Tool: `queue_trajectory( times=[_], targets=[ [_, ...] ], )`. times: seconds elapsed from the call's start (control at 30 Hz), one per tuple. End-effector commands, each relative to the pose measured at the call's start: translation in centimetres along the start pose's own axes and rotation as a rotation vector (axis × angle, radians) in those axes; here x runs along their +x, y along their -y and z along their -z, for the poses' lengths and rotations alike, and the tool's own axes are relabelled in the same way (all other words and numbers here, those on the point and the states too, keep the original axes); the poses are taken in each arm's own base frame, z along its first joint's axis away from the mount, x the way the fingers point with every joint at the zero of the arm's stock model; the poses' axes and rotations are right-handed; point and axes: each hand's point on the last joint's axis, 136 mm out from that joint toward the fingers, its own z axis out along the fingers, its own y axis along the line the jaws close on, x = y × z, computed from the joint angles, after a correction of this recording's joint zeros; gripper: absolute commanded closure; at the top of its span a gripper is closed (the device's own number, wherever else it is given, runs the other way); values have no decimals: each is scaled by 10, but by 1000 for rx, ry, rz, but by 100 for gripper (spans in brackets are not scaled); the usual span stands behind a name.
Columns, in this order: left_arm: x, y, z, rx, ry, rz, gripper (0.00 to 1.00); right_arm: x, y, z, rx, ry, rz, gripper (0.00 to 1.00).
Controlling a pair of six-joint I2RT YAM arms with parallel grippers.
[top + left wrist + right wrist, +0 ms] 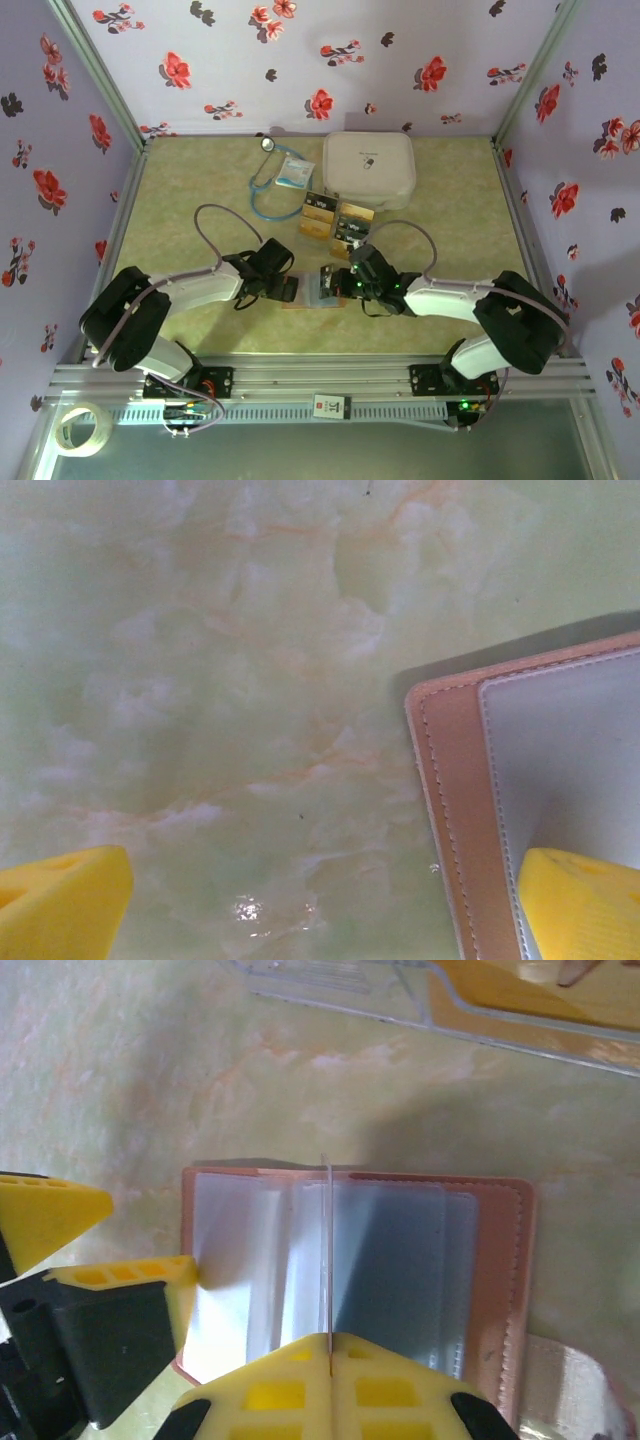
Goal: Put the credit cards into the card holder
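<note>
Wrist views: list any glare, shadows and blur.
Left wrist: small glare spot on the table, dark shadow along the top edge of the card holder. Right wrist: broad shadow on the table above the card holder, its clear pockets hazy.

Left arm [175,290] stretched forward and inward, wrist pitched down. My left gripper [287,290] low at table centre, jaws spread wide, yellow fingertips [65,900] far apart. Right arm [450,298] mirrors it, reaching inward. My right gripper [328,1348] has pads pressed together, thin sheet [326,1250] pinched edge-on between them. Grippers face each other, near, not touching.
</note>
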Motion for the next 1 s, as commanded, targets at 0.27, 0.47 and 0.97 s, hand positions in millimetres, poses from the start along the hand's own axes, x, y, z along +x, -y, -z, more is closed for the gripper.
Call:
queue_trajectory(
  times=[0.27, 0.47, 0.97],
  targets=[
    [14, -11, -3, -45, -17, 17, 0, -11, -13, 16, -70, 47, -31, 100],
    [-1, -5, 13, -18, 25, 17, 0, -18, -37, 21, -163, 51, -19, 100],
    [17, -4, 11, -39, -8, -40, 0, -9, -39, -3, -232, 38, -59, 100]
  ],
)
